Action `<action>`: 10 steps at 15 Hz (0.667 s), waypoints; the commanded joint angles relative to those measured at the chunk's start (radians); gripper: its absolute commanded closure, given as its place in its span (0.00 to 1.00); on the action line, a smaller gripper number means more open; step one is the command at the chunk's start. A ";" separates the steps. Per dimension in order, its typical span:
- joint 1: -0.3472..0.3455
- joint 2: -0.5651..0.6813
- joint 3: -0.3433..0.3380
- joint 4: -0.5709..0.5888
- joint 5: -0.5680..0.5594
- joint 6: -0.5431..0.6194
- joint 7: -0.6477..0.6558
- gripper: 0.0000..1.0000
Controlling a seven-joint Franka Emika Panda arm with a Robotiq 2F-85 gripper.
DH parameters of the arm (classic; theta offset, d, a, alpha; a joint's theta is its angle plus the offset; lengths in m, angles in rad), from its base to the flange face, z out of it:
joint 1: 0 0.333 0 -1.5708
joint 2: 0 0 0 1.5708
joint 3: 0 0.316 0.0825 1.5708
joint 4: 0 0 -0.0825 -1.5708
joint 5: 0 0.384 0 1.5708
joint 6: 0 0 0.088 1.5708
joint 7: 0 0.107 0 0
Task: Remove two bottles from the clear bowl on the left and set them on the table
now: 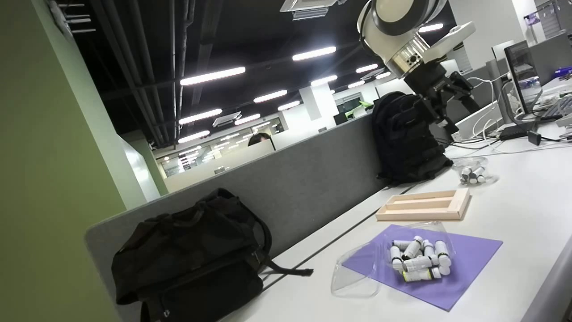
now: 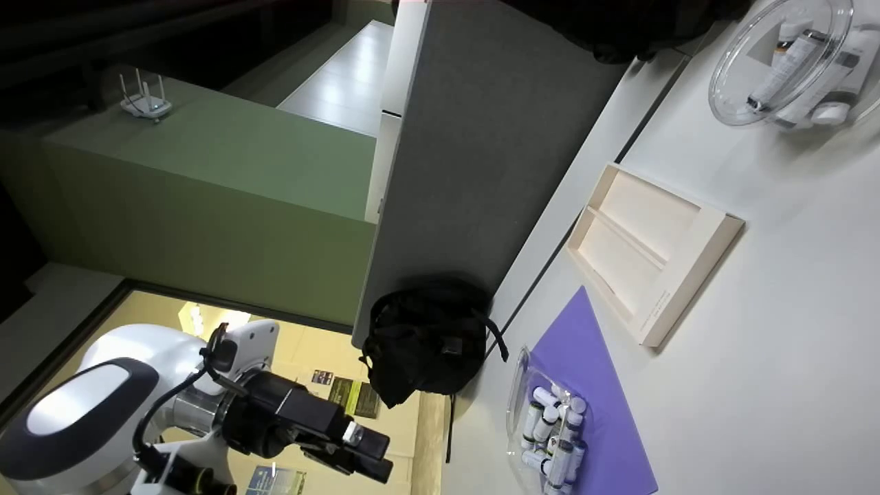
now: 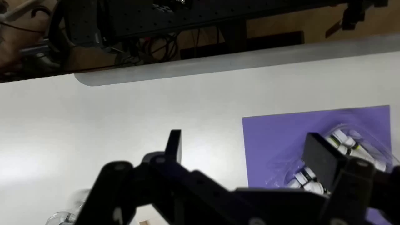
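Observation:
A clear bowl (image 1: 450, 243) full of white bottles (image 1: 420, 263) rests on a purple mat (image 1: 476, 257). This bowl (image 2: 517, 402) and its bottles (image 2: 558, 457) also show in the other exterior view. A second clear bowl (image 1: 480, 161) with several white bottles (image 1: 473, 175) stands farther along the table. It is large at the top right in an exterior view (image 2: 716, 89). My gripper (image 1: 461, 117) is open and empty, high above the table. In the wrist view my gripper (image 3: 243, 136) has its fingers wide apart, and one covers part of the mat's bowl (image 3: 379, 140).
A wooden tray (image 1: 459, 203) lies between the two bowls. A clear lid (image 1: 355, 279) lies beside the mat's bowl. Black backpacks (image 1: 192, 255) (image 1: 406, 143) lean along the grey divider (image 1: 321, 156). A monitor (image 1: 523, 76) and cables stand at the far end. The table's edge (image 3: 231, 64) shows in the wrist view.

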 commanded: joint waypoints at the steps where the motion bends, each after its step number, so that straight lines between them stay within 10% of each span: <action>1: -0.025 0.103 -0.051 0.062 0.052 0.088 0.092 0.00; 10: -0.005 0.396 -0.094 0.129 0.340 0.495 0.258 0.00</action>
